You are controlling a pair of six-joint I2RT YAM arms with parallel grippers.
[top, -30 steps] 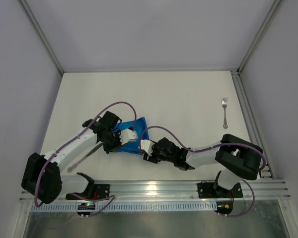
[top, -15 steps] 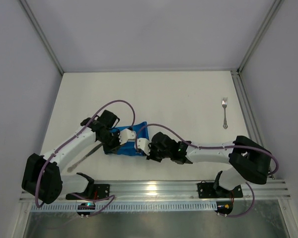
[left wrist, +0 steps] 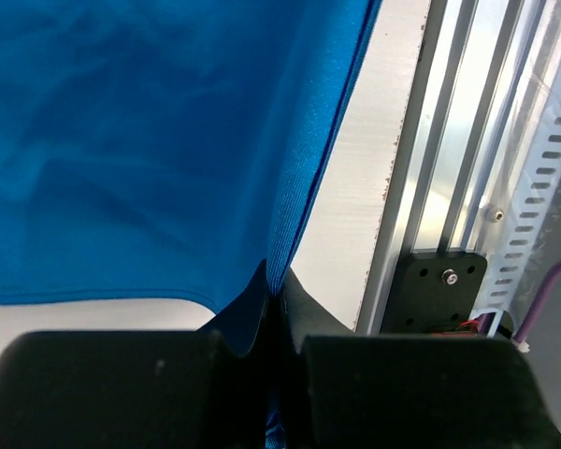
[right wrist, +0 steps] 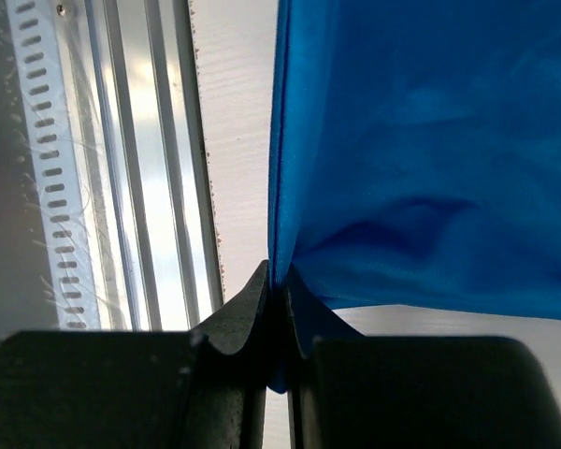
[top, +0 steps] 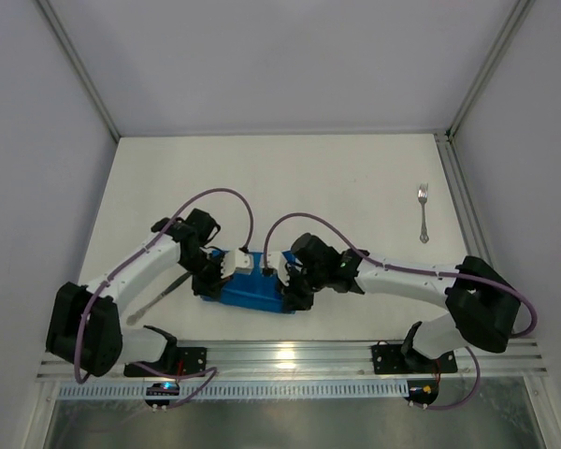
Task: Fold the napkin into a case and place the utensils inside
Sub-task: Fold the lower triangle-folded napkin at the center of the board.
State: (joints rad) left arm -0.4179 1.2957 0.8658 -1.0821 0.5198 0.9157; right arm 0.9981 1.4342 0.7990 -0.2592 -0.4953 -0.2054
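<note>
Right now the napkin (top: pixel 251 293) is stretched between the two hands near the desk's (top: pixel 337 187) front edge. The left hand (left wrist: pixel 273 292) pinches its left end and the right hand (right wrist: pixel 280 281) its right end, both closed tight on the cloth. The fork (top: pixel 423 213) lies well apart, far right.

You have a plain, bright blue napkin (top: pixel 248 292), unpatterned, on a cream-white desk (top: pixel 337 187). Your left gripper (left wrist: pixel 276 301) and right gripper (right wrist: pixel 279 281) show black fingers. The left arm (top: pixel 140 268) and right arm (top: pixel 407 276) are white with black joints and carry purple cables (top: pixel 215 193). The fork (top: pixel 423 213) is silver, the knife-like piece (top: pixel 160 298) dark grey, and the rail (top: pixel 290 354) bare silver metal.
</note>
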